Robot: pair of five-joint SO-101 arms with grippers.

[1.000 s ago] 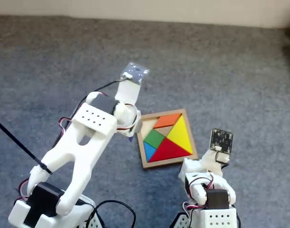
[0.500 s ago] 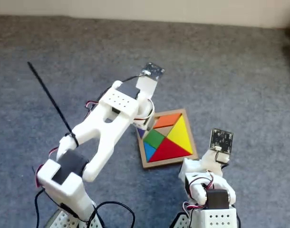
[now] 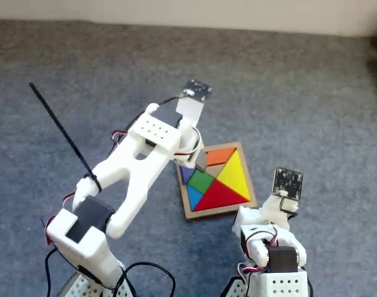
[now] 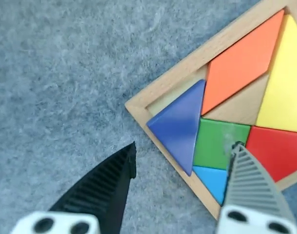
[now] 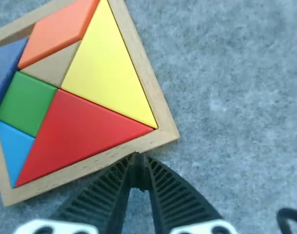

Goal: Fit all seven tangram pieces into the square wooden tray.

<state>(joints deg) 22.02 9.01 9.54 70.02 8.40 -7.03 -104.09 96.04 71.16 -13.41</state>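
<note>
The square wooden tray (image 3: 222, 210) lies on grey carpet and holds orange, yellow, red, green, light blue and purple pieces. In the left wrist view a purple triangle (image 4: 180, 124) lies in the tray's (image 4: 197, 57) corner, slightly askew, with a strip of bare wood beside it. My left gripper (image 4: 183, 146) hovers open over that corner with nothing between its fingers; the high view shows the left gripper (image 3: 198, 162) at the tray's upper left. A wood-coloured triangle (image 5: 53, 66) sits between the orange and green pieces. My right gripper (image 5: 136, 158) is shut, just outside the tray rim (image 5: 151, 87).
Open grey carpet surrounds the tray on all sides. The right arm's wrist is just below the tray's lower right corner. A thin black cable (image 3: 59, 133) sticks up from the left arm.
My left arm swung right to the tray's corner with the purple triangle, then opened and let it go there. The right arm has not moved.
</note>
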